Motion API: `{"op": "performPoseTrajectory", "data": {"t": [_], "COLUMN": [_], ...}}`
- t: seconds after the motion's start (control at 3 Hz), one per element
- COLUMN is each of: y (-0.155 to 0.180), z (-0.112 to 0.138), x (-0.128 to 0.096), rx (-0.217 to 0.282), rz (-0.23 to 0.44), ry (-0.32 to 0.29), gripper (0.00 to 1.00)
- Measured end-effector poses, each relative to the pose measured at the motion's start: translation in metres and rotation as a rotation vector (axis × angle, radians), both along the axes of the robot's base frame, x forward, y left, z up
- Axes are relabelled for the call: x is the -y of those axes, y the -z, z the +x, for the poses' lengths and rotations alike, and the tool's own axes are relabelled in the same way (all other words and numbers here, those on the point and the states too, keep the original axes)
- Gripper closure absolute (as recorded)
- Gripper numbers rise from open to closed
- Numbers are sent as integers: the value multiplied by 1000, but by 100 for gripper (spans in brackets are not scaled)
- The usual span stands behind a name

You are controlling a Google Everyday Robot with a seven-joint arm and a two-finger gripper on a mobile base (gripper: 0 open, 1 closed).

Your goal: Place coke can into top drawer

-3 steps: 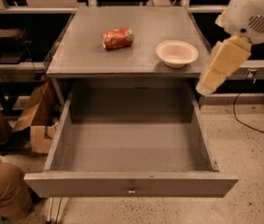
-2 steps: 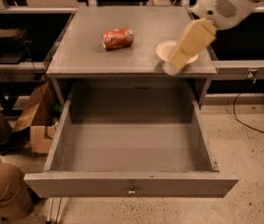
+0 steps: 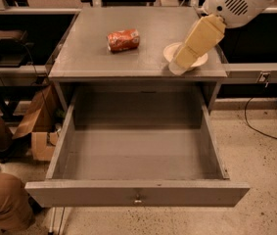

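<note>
The coke can [image 3: 124, 39], red-orange and dented, lies on its side on the grey cabinet top [image 3: 94, 58], left of centre. The top drawer [image 3: 138, 192] is pulled fully out below and is empty inside, its small knob at the front centre. My gripper [image 3: 179, 66] hangs from the white arm at the upper right, over the right part of the cabinet top, in front of the cream bowl [image 3: 199, 60]. It is well right of the can and holds nothing visible.
The cream round bowl sits at the right edge of the cabinet top, partly covered by my gripper. A cardboard box [image 3: 35, 126] and a person's legs [image 3: 1, 199] are at the left. A cable [image 3: 265, 131] lies on the floor at right.
My arm has swung in from the right over the cabinet top and now sits over the bowl's front edge. The can and drawer have not moved.
</note>
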State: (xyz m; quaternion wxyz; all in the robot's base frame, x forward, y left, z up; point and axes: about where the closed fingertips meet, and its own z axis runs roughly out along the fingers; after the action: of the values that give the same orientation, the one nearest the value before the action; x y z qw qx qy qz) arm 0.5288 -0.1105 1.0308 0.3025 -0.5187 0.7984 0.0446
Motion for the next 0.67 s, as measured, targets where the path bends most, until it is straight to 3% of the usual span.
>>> {"op": "performPoseTrajectory", "data": {"t": [0.33, 0.67], "y": [7, 39], "z": [12, 55], "x": [-7, -28], "rx": [-6, -7], "rz": [7, 117], "ry": [57, 238], "gripper": [0, 0]}}
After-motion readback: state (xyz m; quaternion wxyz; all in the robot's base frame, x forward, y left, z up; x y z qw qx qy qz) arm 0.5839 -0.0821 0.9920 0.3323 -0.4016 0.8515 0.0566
